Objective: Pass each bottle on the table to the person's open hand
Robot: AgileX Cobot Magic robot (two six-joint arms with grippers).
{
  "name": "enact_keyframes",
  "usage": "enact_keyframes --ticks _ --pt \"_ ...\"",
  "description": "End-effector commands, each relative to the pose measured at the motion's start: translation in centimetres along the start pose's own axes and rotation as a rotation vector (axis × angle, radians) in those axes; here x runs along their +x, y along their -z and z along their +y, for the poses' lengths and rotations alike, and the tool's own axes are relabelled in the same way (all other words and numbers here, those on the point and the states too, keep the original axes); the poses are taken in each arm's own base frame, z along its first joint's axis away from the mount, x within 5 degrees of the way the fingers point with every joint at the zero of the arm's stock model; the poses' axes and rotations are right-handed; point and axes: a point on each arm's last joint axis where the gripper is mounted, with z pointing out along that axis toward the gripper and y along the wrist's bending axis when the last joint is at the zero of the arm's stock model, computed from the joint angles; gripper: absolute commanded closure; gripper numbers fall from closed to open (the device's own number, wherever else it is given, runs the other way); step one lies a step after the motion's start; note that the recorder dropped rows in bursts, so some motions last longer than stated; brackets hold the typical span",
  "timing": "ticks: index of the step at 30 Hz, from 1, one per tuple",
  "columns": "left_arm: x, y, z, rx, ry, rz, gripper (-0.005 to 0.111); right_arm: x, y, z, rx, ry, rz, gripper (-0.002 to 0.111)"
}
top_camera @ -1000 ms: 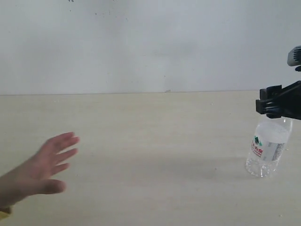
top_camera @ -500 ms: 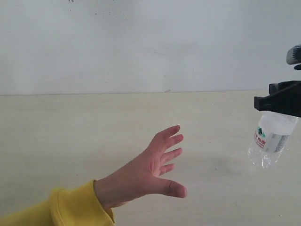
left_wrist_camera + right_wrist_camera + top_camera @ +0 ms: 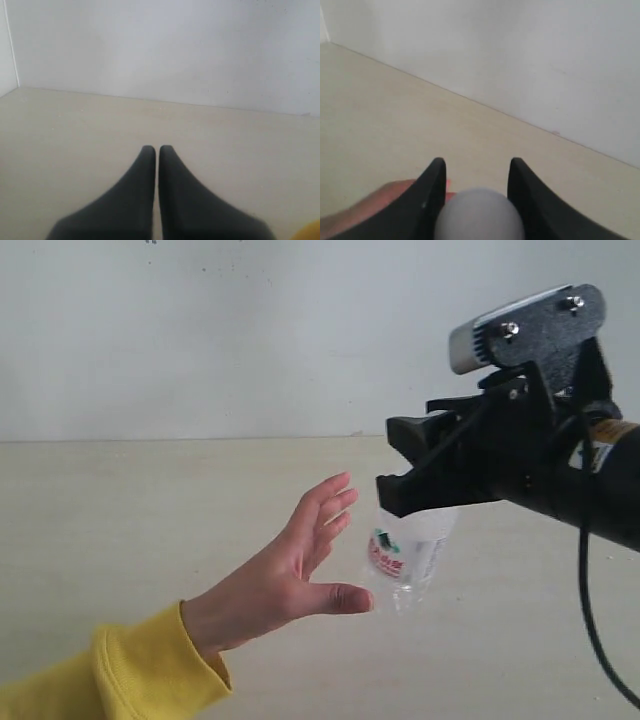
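Observation:
My right gripper point(image 3: 420, 490) is shut on the top of the shorter clear white-labelled bottle point(image 3: 405, 555), which hangs above the pale wood-grain table point(image 3: 150, 500). The bottle's lower part is at the fingertips and thumb of the person's open hand point(image 3: 295, 570), which reaches in from the lower left with a yellow sleeve cuff. In the right wrist view the bottle's rounded top point(image 3: 480, 215) sits between the black fingers point(image 3: 432, 192), with the hand point(image 3: 380, 205) beside it. My left gripper point(image 3: 155, 150) is shut on nothing, well above the table. The other two bottles are out of view.
A plain white wall point(image 3: 250, 330) runs behind the table's far edge. A yellow bit of sleeve point(image 3: 310, 232) shows at the corner of the left wrist view.
My right arm has carried the bottle far to the left, from the right edge to the middle. The person's hand has risen slightly and now meets the bottle.

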Motion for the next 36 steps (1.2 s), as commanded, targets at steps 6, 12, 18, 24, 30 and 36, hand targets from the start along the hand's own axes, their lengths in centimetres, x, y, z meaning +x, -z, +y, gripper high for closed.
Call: enact_keyframes --ticks 6,12,18,24,30,36 --pt "-0.1 0.0 0.0 -0.003 0.004 -0.002 0.103 -1.2 -2.4 3.5 -0.107 -0.033 -0.042 0.109" --pt "-0.1 0.0 0.0 -0.003 0.004 -0.002 0.103 -1.4 -2.5 4.0 -0.124 -0.024 -0.045 0.098" --pt "-0.1 0.0 0.0 -0.003 0.004 -0.002 0.103 -1.4 -2.5 3.8 -0.107 -0.064 -0.041 0.027" --pt "-0.1 0.0 0.0 -0.003 0.004 -0.002 0.103 -2.7 -0.9 1.8 -0.019 -0.064 -0.053 0.051" --pt "-0.1 0.0 0.0 -0.003 0.004 -0.002 0.103 -6.5 4.8 -2.7 0.114 -0.007 -0.181 0.104" --pt "-0.1 0.0 0.0 -0.003 0.004 -0.002 0.103 -7.9 10.7 -4.4 0.155 -0.061 -0.219 0.107"
